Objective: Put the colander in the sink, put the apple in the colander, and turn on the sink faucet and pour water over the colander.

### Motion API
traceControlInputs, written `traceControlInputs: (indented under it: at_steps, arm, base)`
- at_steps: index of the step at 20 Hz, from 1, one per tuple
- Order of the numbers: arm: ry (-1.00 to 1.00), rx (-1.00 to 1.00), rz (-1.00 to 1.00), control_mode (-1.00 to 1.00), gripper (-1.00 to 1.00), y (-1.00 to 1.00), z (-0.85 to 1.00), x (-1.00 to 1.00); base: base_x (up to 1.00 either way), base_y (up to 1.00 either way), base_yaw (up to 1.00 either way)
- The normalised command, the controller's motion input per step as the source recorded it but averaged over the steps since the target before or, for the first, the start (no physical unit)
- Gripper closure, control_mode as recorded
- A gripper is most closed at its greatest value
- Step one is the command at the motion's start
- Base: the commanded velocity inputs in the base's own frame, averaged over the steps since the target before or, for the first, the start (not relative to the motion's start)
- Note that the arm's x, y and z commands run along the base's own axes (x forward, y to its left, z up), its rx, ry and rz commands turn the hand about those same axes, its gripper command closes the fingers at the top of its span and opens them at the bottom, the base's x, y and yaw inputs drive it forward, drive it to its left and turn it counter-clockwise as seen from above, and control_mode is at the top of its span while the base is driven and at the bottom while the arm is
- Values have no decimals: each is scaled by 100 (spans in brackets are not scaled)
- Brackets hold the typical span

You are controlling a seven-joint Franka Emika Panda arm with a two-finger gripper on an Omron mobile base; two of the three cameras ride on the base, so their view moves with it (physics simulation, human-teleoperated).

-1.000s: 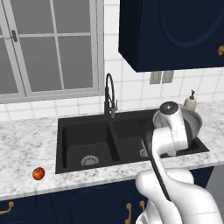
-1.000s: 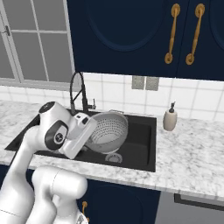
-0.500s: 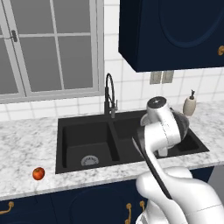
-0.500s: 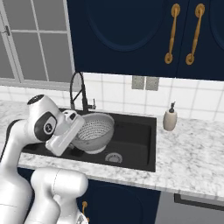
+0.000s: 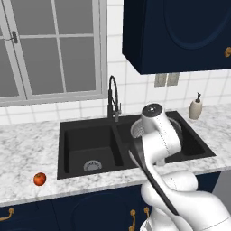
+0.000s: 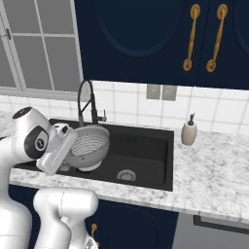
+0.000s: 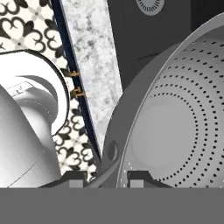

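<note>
The hand [image 7: 101,177] is pinching the rim of the colander [image 6: 91,146]; in the hand view one finger tip [image 7: 73,178] sits outside the rim and the other inside the bowl, the jaws well apart with the rim and its handle between them. The colander is carried clear of the sink [image 6: 146,151], tilted on its side with its open mouth turned toward the front left of the tabletop, above the divider between the two basins and over the left part of the right basin. In the left base view the arm covers most of it, and a sliver of rim [image 5: 177,127] shows past the wrist.

The sink is a matte black double basin set into the white-grey marble tabletop [image 6: 214,170]. A round silver drain [image 5: 92,166] shows in the left basin and another [image 6: 126,175] in the right basin. No contact between colander and basin floor is visible.

The sink faucet [image 5: 113,97], a black gooseneck, stands at the back edge of the sink behind the divider. No stream runs from its spout.

The apple [image 5: 39,179] rests on the tabletop near the front edge, left of the sink's front left corner and well apart from the colander.

A beige soap dispenser [image 6: 188,132] stands on the tabletop just beside the sink's back right corner.
</note>
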Motion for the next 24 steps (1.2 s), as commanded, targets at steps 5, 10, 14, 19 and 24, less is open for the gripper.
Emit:
traceControlInputs:
  at_steps: [5,10,14,19,24]
  arm:
    - [9,8,18,-100,100,48,-1,0]
    - [11,12,18,-100,100,57,0,0]
    - [9,10,18,-100,100,68,0,1]
    - [3,2,25,-100,100,72,-2,35]
    - [0,2,29,-100,100,43,-7,86]
  base:
    - [0,0,0]
    - [0,0,0]
    - [0,0,0]
    - [0,0,0]
    - [0,0,0]
